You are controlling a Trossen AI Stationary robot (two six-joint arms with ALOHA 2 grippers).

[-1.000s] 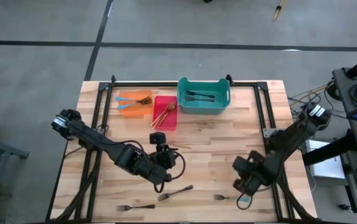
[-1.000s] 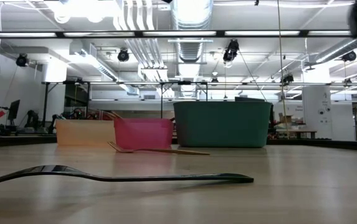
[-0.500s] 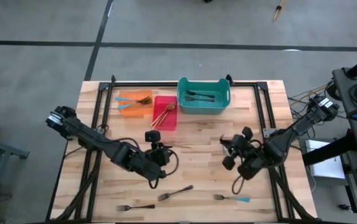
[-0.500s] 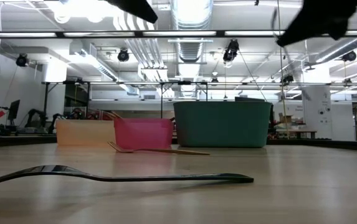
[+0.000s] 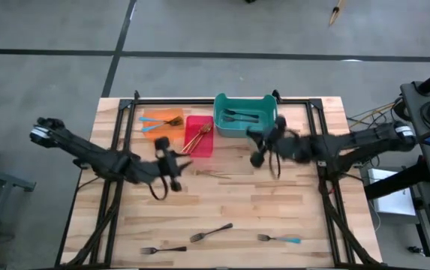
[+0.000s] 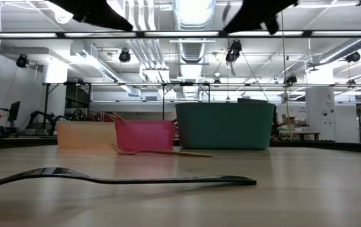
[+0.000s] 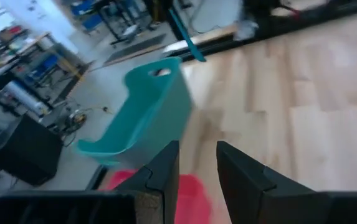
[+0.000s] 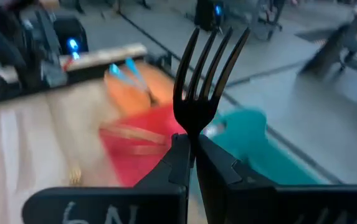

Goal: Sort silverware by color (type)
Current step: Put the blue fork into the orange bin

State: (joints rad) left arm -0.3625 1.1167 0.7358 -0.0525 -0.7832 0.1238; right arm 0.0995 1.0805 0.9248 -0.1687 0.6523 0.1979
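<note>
Silverware partly binned; your right gripper (image 8: 192, 152) is clamping a dark grey metal fork (image 8: 204, 87), left gripper (image 7: 197, 165) is hanging part-open and empty, four forks are awaiting you.

The right end effector (image 8: 194, 152) is clamped tight, its arm stretched inward from the right. The left end effector (image 7: 197, 165) hangs with fingers slightly parted, arm extended well above the table.

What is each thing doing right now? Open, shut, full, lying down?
Right gripper: fingers shut on dark grey metal fork.
Left gripper: fingers open, empty.
Teal plastic bin: holds dark forks.
Red plastic bin: holds gold forks.
Orange plastic bin: holds blue-handled forks.
Loose blue-handled fork: lying on wooden table.
</note>
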